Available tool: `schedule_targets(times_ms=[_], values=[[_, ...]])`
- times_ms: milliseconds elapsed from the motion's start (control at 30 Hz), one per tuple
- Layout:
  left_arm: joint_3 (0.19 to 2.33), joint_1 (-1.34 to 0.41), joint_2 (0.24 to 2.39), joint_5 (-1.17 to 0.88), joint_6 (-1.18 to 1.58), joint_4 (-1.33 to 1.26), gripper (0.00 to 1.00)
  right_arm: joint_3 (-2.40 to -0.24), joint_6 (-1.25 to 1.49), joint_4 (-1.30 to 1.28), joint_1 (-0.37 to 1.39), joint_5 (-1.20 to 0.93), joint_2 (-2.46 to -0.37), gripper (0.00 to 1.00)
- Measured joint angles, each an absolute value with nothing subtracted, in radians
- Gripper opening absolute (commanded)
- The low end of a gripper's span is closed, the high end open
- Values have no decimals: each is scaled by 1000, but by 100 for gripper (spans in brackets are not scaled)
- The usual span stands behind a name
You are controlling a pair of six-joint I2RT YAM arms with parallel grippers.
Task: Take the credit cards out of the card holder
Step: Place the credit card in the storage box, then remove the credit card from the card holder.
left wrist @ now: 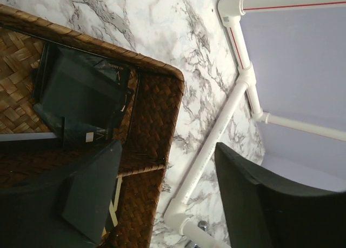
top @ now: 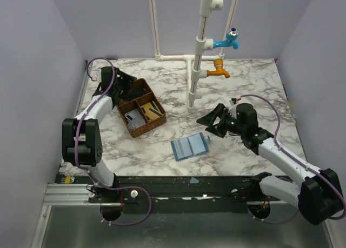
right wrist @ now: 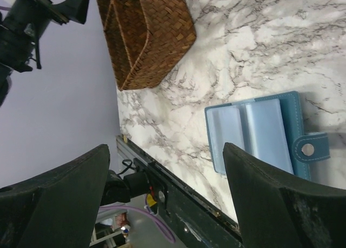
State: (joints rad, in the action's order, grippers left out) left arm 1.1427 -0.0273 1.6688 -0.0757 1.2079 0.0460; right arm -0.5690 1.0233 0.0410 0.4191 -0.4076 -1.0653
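The blue card holder (top: 190, 146) lies open on the marble table, near the front middle. Two pale panels show on its face, and I cannot tell whether they are cards. In the right wrist view the holder (right wrist: 259, 134) shows its snap tab pointing right. My right gripper (top: 212, 124) is open and empty, hovering just behind and to the right of the holder; its jaws (right wrist: 165, 167) stand wide apart. My left gripper (top: 125, 85) is open and empty over the far corner of the brown tray (top: 157, 121). Some pale cards lie in the tray.
The woven tray (left wrist: 157, 107) also holds dark cards (left wrist: 81, 96). A white pipe stand (top: 197, 69) with blue and orange taps rises at the back middle; its base pipe (left wrist: 216, 140) runs along the table near my left gripper (left wrist: 167, 172).
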Motion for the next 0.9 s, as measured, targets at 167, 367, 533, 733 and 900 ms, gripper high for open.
schedule_targets(times_ms=[167, 367, 533, 733, 900], values=[[1143, -27, 1647, -96, 1164, 55, 81, -597, 970, -48, 419, -380, -1075, 89], [1131, -35, 1549, -162, 1090, 93, 83, -669, 880, -145, 458, -290, -1095, 89], [1057, -78, 1409, -216, 1007, 137, 85, -731, 824, -196, 618, -161, -1160, 89], [953, -159, 1266, -263, 931, 209, 85, -810, 775, -234, 819, 7, -1309, 85], [887, -228, 1164, -271, 875, 264, 85, -814, 742, -243, 854, 80, -1392, 70]])
